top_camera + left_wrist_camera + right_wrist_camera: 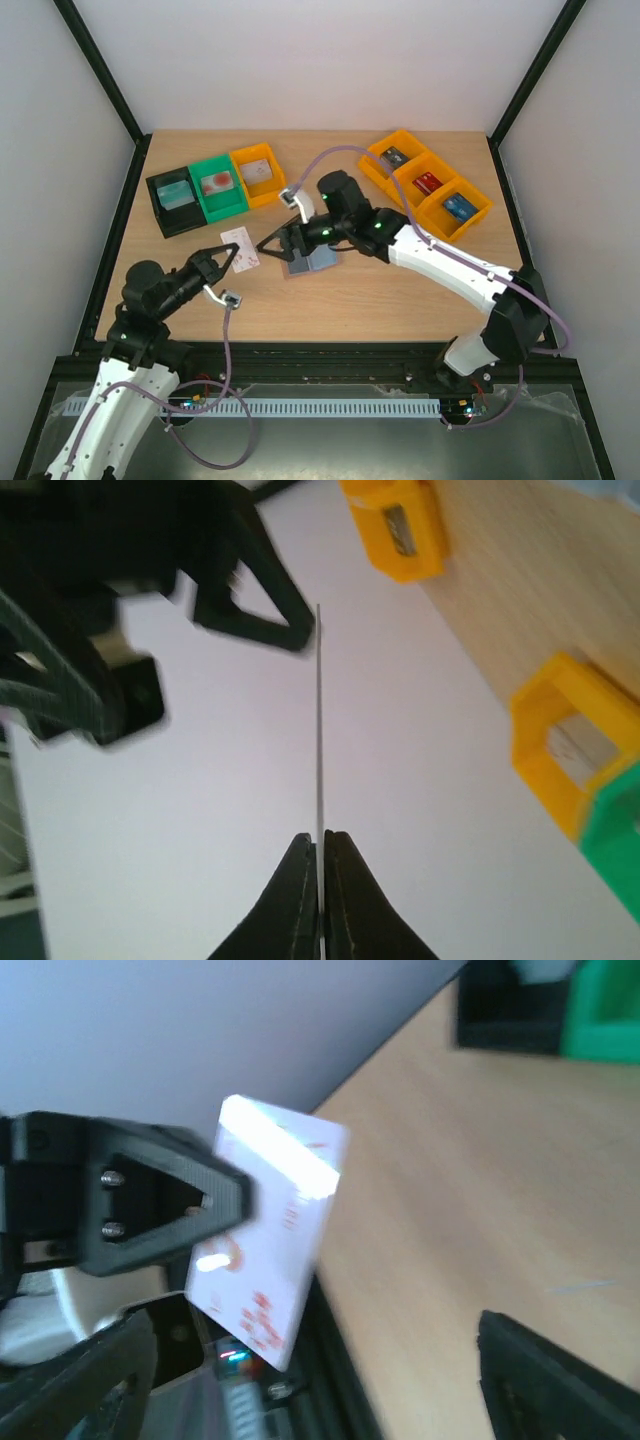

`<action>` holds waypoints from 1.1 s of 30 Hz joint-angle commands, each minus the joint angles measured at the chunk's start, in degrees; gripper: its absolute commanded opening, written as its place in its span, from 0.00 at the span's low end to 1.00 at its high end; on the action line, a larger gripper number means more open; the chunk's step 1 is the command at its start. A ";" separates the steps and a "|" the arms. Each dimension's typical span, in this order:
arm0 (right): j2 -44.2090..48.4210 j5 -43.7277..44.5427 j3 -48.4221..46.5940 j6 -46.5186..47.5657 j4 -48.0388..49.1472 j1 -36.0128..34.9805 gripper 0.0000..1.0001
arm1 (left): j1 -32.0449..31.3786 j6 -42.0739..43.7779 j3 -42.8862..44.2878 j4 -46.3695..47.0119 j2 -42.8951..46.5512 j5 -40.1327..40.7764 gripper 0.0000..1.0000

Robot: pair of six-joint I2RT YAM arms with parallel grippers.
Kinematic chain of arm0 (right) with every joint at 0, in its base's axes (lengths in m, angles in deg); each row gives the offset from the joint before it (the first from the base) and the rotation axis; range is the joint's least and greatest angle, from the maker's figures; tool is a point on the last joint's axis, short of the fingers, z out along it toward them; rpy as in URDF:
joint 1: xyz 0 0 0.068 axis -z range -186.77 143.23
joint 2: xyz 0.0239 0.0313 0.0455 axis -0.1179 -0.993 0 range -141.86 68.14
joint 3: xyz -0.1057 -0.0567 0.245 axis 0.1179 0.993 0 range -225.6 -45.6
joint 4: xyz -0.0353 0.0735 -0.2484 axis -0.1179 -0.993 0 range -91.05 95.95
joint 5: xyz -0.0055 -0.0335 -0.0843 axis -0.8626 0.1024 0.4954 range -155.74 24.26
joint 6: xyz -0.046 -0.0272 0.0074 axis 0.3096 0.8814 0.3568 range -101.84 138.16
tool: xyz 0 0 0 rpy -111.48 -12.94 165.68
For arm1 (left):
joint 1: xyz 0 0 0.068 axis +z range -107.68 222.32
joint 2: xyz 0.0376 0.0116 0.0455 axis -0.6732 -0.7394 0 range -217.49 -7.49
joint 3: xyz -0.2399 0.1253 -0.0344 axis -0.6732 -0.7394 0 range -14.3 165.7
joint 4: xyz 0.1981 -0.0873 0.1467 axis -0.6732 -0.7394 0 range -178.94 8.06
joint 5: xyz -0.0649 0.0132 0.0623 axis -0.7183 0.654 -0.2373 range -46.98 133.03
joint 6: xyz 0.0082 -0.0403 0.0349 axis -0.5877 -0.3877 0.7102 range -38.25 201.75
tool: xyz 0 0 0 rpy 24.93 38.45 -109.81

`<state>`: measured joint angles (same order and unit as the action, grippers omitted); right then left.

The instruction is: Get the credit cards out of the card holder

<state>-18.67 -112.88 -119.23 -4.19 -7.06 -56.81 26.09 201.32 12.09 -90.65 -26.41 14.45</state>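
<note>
The card holder (312,263) lies open on the table, light blue inside with a tan edge. My left gripper (226,256) is shut on a whitish credit card with red print (241,247) and holds it in the air, left of the holder. In the left wrist view the card (319,720) shows edge-on between my shut fingers (320,838). My right gripper (284,245) is open and empty over the holder's left side. In the right wrist view (315,1335) the same card (270,1230) hangs just ahead of it.
Black (160,210), green (222,205) and orange (262,192) bins stand at the back left, each with a card in it. A row of three orange bins (405,170) with cards stands at the back right. Black frame posts rise at the table's corners.
</note>
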 commanded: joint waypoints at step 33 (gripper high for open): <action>12.44 21.36 11.94 3.76 0.15 20.11 0.99 | -6.18 -77.07 72.60 -32.59 -80.63 48.33 0.02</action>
<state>-8.07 -92.62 -107.75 -2.68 -5.95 -37.16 20.30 134.04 82.53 -128.92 -102.40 52.72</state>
